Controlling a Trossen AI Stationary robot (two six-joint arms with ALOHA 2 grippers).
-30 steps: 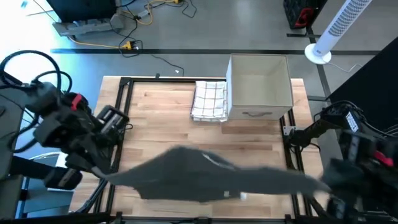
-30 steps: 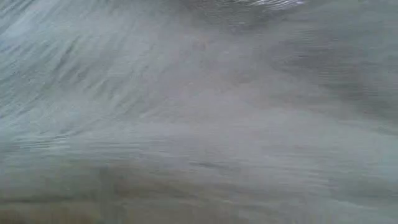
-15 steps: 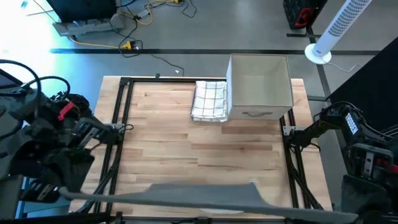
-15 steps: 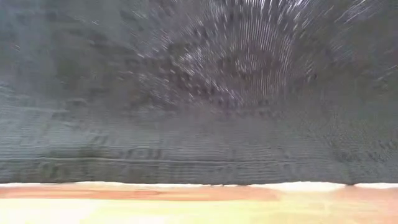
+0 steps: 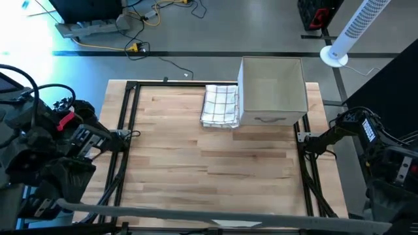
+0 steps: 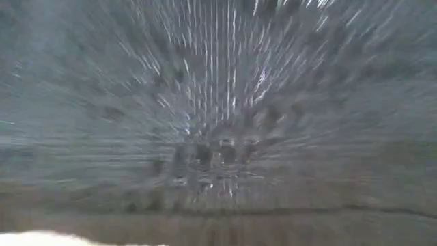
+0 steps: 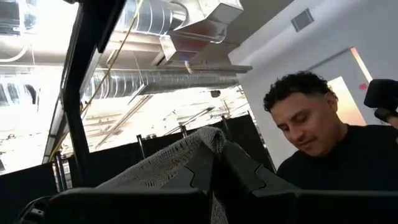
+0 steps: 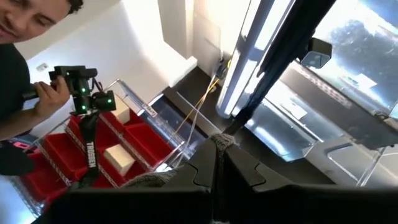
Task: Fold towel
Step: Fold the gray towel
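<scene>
A dark grey towel (image 5: 215, 214) is stretched edge-on along the table's near edge, and it fills the low view (image 6: 218, 137). My left gripper (image 5: 64, 205) is at its left end and my right gripper (image 5: 384, 222) at its right end, each shut on a corner. In the wrist views both pairs of fingers point up toward the ceiling, with towel bunched between them. My left gripper pinches the towel's left corner (image 7: 208, 140) between its two fingers; the cloth bunches out past their tips. The towel is lifted and runs drawn toward the other arm. My right gripper pinches the towel's right corner (image 8: 219, 142) between its two fingers, with a small tuft showing past their tips. The cloth trails off to the side (image 8: 146, 182), held up off the table.
A folded white checked cloth (image 5: 220, 104) lies at the far middle of the table, next to an open beige box (image 5: 273, 91). Black frame rails (image 5: 124, 150) run along both sides. A person (image 7: 323, 143) stands near, seen in both wrist views.
Both grippers have gone toward the table's near edge and up, keeping hold. The towel, which lay sagging over the table's near half, has been lifted off it and drawn out into a straight strip at the near edge, close in front of the low camera.
</scene>
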